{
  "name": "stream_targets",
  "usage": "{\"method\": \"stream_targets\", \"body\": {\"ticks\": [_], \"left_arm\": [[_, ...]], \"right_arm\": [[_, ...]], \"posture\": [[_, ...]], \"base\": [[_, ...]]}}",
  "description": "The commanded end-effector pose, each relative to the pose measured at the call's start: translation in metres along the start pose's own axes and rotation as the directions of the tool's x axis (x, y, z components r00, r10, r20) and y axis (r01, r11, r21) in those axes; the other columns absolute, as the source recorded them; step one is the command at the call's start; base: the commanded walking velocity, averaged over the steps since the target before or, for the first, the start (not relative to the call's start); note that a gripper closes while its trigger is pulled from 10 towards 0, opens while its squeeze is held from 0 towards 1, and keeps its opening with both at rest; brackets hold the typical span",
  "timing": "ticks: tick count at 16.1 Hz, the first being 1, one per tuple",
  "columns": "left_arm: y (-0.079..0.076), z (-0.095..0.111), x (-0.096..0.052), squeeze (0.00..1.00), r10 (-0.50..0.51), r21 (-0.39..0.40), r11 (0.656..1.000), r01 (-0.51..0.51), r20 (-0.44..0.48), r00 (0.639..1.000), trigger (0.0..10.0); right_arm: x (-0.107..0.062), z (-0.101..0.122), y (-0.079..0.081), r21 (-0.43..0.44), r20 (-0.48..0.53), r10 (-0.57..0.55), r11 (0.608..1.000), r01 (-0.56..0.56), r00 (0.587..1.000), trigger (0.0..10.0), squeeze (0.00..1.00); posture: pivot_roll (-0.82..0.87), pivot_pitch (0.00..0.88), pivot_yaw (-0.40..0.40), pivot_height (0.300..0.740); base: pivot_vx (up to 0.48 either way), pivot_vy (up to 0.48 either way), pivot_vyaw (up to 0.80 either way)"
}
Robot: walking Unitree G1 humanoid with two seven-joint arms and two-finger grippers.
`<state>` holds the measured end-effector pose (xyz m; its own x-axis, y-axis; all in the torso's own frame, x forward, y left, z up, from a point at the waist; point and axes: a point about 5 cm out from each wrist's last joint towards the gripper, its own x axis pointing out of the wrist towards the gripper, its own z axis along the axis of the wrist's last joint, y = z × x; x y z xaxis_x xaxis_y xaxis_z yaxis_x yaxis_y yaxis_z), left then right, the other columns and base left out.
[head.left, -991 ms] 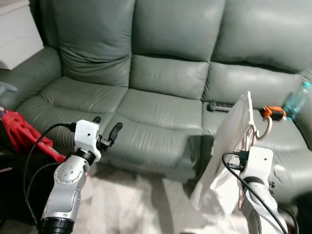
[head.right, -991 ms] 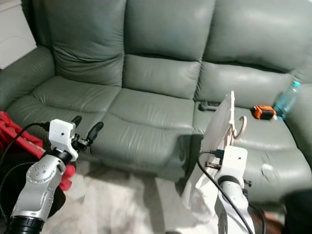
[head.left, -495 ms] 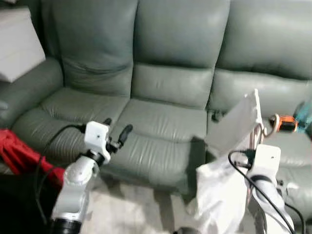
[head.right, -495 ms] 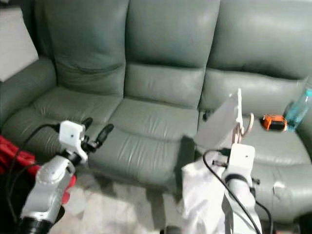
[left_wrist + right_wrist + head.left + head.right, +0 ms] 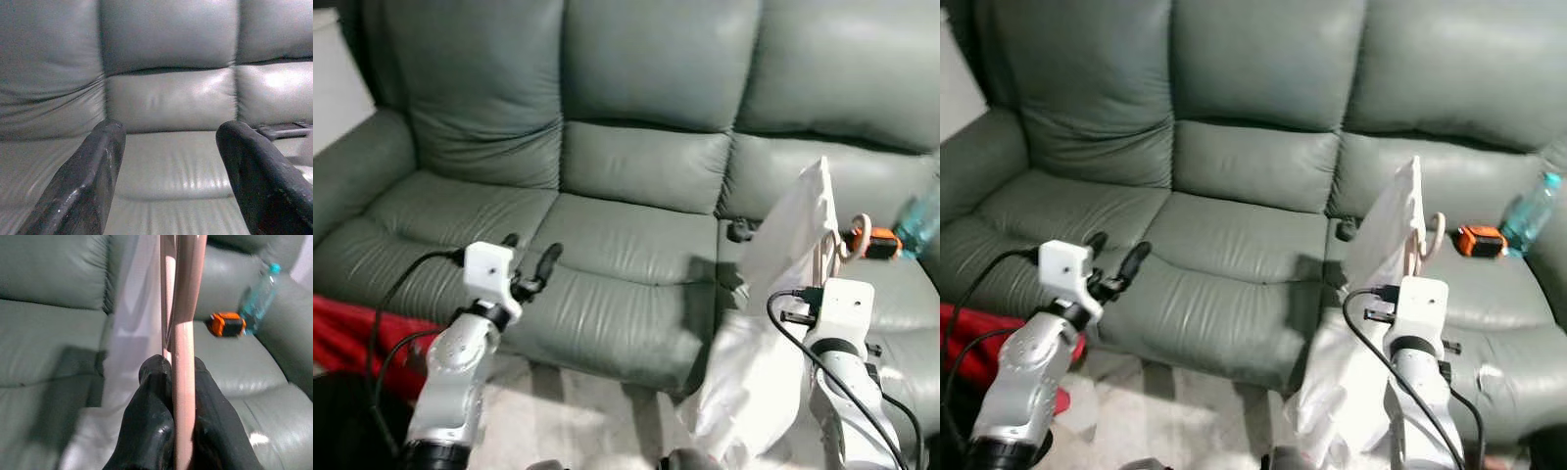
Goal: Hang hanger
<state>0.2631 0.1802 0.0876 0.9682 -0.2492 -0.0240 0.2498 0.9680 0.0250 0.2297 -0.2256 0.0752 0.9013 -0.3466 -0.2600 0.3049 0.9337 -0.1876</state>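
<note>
My right gripper [image 5: 172, 377] is shut on a pale pink hanger [image 5: 185, 323] that carries a white garment [image 5: 773, 294]. The garment hangs down in front of the sofa's right seat, and the hanger's hook [image 5: 860, 235] pokes out above my right wrist. My left gripper [image 5: 530, 257] is held out over the front edge of the sofa's left seat; its two black fingers [image 5: 83, 186] stand apart with nothing between them.
A grey-green leather sofa [image 5: 636, 166] spans the view. On its right seat lie an orange and black object [image 5: 881, 243], a teal water bottle [image 5: 1526, 213] and a dark remote-like item [image 5: 740, 231]. Red cloth [image 5: 352, 333] lies on the floor at the left.
The whole view has shifted, so the camera moved. Both arms keep their poses, and the right gripper still holds the hanger with the garment.
</note>
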Motion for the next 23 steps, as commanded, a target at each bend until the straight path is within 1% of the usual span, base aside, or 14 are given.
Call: {"method": "stream_targets", "body": {"ticks": [1, 8, 12, 13, 14, 15, 16, 18, 19, 20, 21, 23], "left_arm": [[0.005, 0.003, -0.003, 0.0, 0.029, 0.003, 1.0, -0.029, 0.012, 1.0, 10.0], [0.007, 0.003, -0.003, 0.0, 0.043, 0.012, 0.999, -0.043, 0.017, 0.999, 10.0], [0.009, 0.002, -0.004, 0.0, 0.056, 0.028, 0.998, -0.056, 0.012, 0.998, 10.0], [0.011, 0.002, -0.005, 0.0, 0.061, 0.032, 0.998, -0.061, 0.01, 0.998, 10.0], [0.014, 0.001, -0.007, 0.0, 0.067, 0.038, 0.997, -0.067, 0.007, 0.998, 10.0], [0.016, 0.001, -0.009, 0.0, 0.073, 0.046, 0.996, -0.073, 0.003, 0.997, 10.0], [0.017, 0.001, -0.009, 0.0, 0.075, 0.05, 0.996, -0.075, 0.002, 0.997, 10.0], [0.02, 0.002, -0.009, 0.0, 0.087, 0.061, 0.994, -0.087, 0.004, 0.996, 10.0], [0.021, 0.002, -0.009, 0.0, 0.096, 0.059, 0.994, -0.096, 0.004, 0.995, 10.0], [0.021, 0.003, -0.01, 0.0, 0.098, 0.051, 0.994, -0.098, 0.008, 0.995, 10.0], [0.019, 0.003, -0.011, 0.0, 0.095, 0.046, 0.994, -0.095, 0.01, 0.995, 10.0], [0.017, 0.003, -0.012, 0.0, 0.093, 0.033, 0.995, -0.094, 0.023, 0.995, 10.0]], "right_arm": [[0.002, 0.027, 0.003, 0.013, 0.14, 0.008, 1.0, -0.01, 0.99, 10.0, 0.0], [0.003, 0.026, 0.003, 0.005, 0.147, -0.002, 1.0, 0.001, 0.989, 10.0, 0.0], [-0.001, 0.028, 0.006, -0.004, 0.166, 0.007, 1.0, -0.006, 0.986, 10.0, 0.0], [-0.005, 0.028, 0.006, -0.001, 0.166, 0.01, 1.0, -0.01, 0.986, 10.0, 0.0], [-0.014, 0.029, 0.008, -0.016, 0.181, 0.038, 0.999, -0.036, 0.983, 10.0, 0.0], [-0.027, 0.029, 0.01, -0.043, 0.2, 0.084, 0.996, -0.077, 0.976, 10.0, 0.0], [-0.035, 0.028, 0.011, -0.058, 0.205, 0.107, 0.994, -0.096, 0.973, 10.0, 0.0], [-0.056, 0.019, 0.008, -0.102, 0.196, 0.164, 0.984, -0.146, 0.967, 10.0, 0.0], [-0.061, 0.016, 0.005, -0.106, 0.19, 0.167, 0.983, -0.149, 0.968, 10.0, 0.0], [-0.062, 0.017, 0.002, -0.108, 0.194, 0.169, 0.983, -0.15, 0.966, 10.0, 0.0], [-0.061, 0.02, 0.003, -0.125, 0.212, 0.181, 0.98, -0.157, 0.96, 10.0, 0.0], [-0.054, 0.027, 0.005, -0.126, 0.244, 0.173, 0.981, -0.146, 0.954, 10.0, 0.0]], "posture": [[-0.07, 0.0, -0.005, 0.74], [-0.07, 0.0, -0.002, 0.74], [-0.07, 0.0, -0.001, 0.74], [-0.06, 0.0, -0.002, 0.74], [-0.06, 0.0, -0.001, 0.74], [-0.07, 0.001, 0.0, 0.74], [-0.07, 0.002, 0.003, 0.74], [-0.08, 0.006, 0.008, 0.74], [-0.08, 0.006, 0.011, 0.74], [-0.09, 0.002, 0.015, 0.74], [-0.09, 0.0, 0.016, 0.74], [-0.08, 0.0, 0.014, 0.74]], "base": [[0.0, 0.0, 0.0], [0.0, 0.0, 0.0], [0.0, 0.0, 0.0], [0.0, 0.0, 0.0], [0.0, 0.0, 0.0], [0.0, 0.0, 0.0], [0.0, 0.0, 0.0], [0.0, 0.0, 0.0], [0.0, 0.0, 0.0], [0.0, 0.0, 0.0], [0.0, 0.0, 0.0], [0.0, 0.0, 0.0]]}}
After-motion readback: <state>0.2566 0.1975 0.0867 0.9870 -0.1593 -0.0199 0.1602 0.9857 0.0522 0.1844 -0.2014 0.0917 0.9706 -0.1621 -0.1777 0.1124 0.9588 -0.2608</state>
